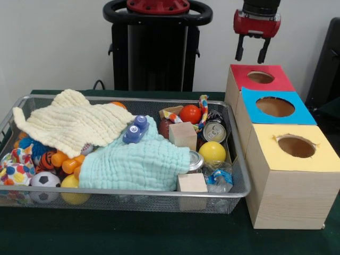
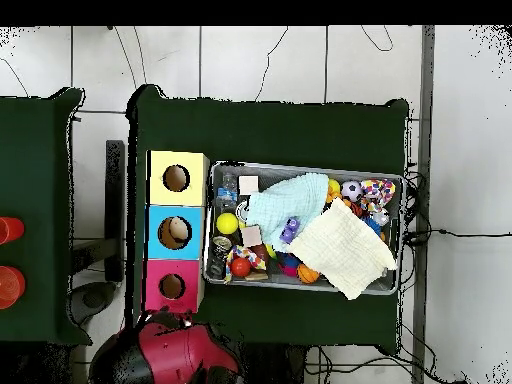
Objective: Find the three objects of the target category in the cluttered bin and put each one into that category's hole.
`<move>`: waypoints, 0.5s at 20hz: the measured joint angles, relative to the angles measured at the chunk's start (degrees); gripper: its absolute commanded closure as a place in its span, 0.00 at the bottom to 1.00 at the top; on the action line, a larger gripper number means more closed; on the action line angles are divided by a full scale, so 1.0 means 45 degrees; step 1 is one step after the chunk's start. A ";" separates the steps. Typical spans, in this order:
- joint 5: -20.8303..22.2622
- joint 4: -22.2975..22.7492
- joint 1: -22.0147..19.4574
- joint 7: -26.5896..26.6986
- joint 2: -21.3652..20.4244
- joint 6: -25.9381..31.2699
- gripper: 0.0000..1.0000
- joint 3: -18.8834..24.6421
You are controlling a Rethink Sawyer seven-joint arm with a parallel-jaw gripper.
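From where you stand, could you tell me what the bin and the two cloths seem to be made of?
The bin looks like silvery metal wire mesh: you can see through its walls. The cream cloth and mint cloth look like soft, matte crinkled cotton gauze, judging by their puckered weave, though the fibre is uncertain.

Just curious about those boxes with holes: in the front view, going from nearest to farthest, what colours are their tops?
Yellow-topped box → blue-topped box → red-topped box, with the end effector hanging above the red one.
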State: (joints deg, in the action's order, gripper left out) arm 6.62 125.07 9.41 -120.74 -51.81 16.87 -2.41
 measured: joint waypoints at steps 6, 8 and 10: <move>0.0003 0.0002 -0.0329 0.0000 -0.0220 0.0638 0.00 0.0149; 0.0003 0.0002 -0.0507 0.0000 -0.0313 0.0638 0.00 0.0270; 0.0003 0.0002 -0.0626 0.0000 -0.0384 0.0638 0.00 0.0334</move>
State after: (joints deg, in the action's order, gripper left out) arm 6.63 125.07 6.60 -120.74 -53.54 19.74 -0.91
